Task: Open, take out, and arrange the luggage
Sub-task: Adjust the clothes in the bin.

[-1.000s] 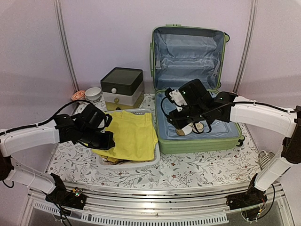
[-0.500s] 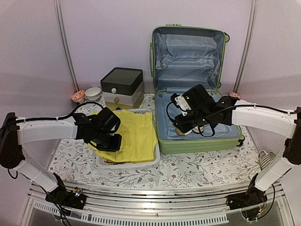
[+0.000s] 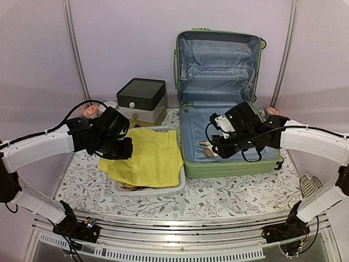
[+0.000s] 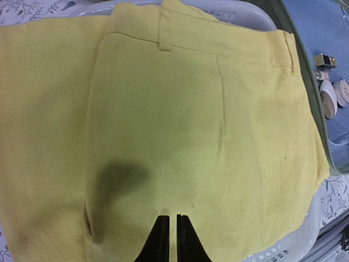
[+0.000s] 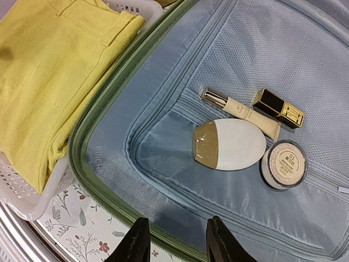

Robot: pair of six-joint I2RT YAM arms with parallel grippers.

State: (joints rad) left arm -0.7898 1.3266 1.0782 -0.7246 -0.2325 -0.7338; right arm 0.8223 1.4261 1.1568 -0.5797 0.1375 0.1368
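The luggage, a light-green suitcase, lies open with its lid upright at the back. On its blue lining lie a white-and-brown oval case, a cream tube, a black-and-gold lipstick and a round compact. My right gripper hovers open over the suitcase's near-left rim, empty; the top view has that right gripper above the base. My left gripper hangs over the folded yellow garment, its fingers almost together and holding nothing. From above, this left gripper is over the garment's left part.
The yellow garment fills a white mesh basket left of the suitcase. Behind it stand a dark-lidded white-and-yellow drawer box and two small bowls. A small pink object sits right of the suitcase. Pale walls close off the back.
My right gripper has drifted to the right over the suitcase base, uncovering the small items. My left gripper has risen a little, still over the garment's left part.
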